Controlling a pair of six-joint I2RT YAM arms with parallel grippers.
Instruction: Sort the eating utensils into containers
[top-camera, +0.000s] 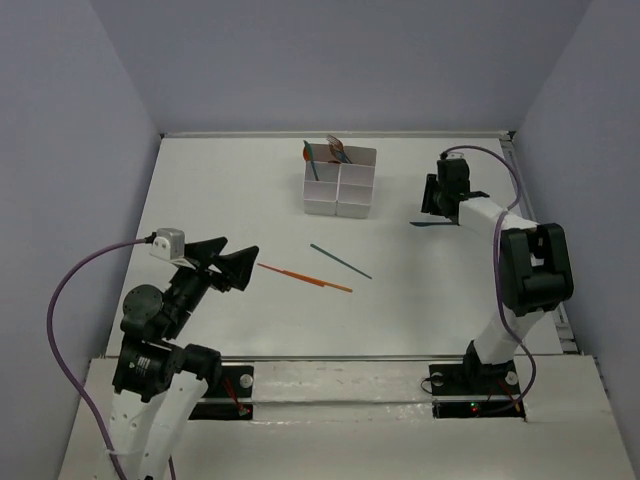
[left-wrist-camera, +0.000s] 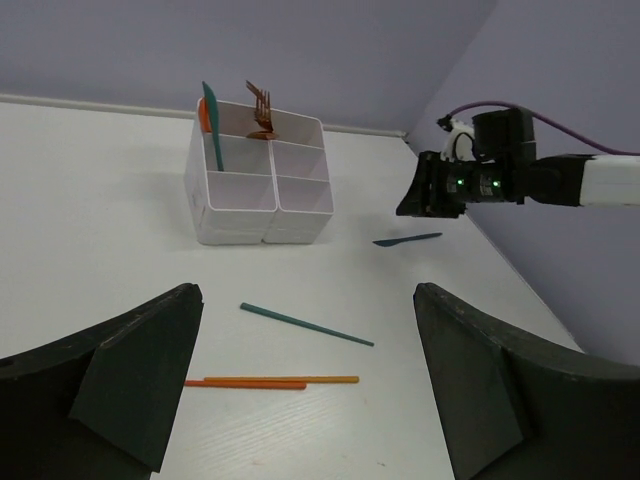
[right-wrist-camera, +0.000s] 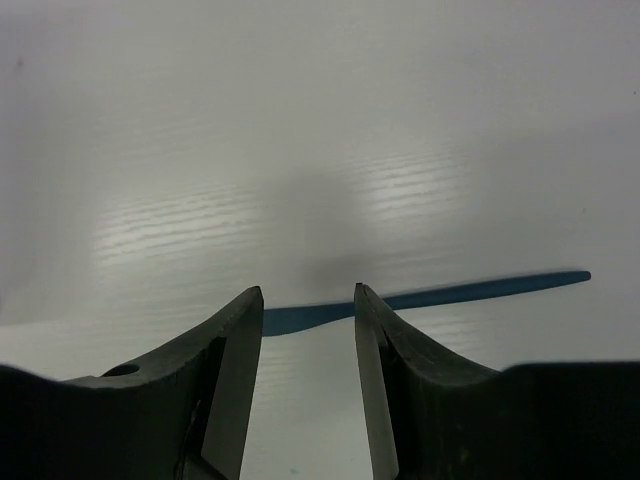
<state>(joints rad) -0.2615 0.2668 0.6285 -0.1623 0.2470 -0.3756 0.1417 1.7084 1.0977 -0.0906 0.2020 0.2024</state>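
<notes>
The white six-compartment box (top-camera: 340, 182) stands at the back middle; it also shows in the left wrist view (left-wrist-camera: 262, 185). A brown fork (left-wrist-camera: 262, 105) stands in one back compartment, and a teal utensil (left-wrist-camera: 211, 125) with an orange spoon behind it stands in the other. A teal stick (top-camera: 340, 261) and two orange sticks (top-camera: 305, 278) lie mid-table. My left gripper (top-camera: 242, 246) is open and empty, hovering left of the sticks. My right gripper (top-camera: 435, 203) is open over a teal knife (right-wrist-camera: 440, 297), which lies across the gap just past its fingertips (right-wrist-camera: 360, 292).
The table's right edge with a rail (top-camera: 515, 190) runs close behind the right arm. A purple cable (top-camera: 60, 300) loops beside the left arm. Grey walls enclose the table on three sides.
</notes>
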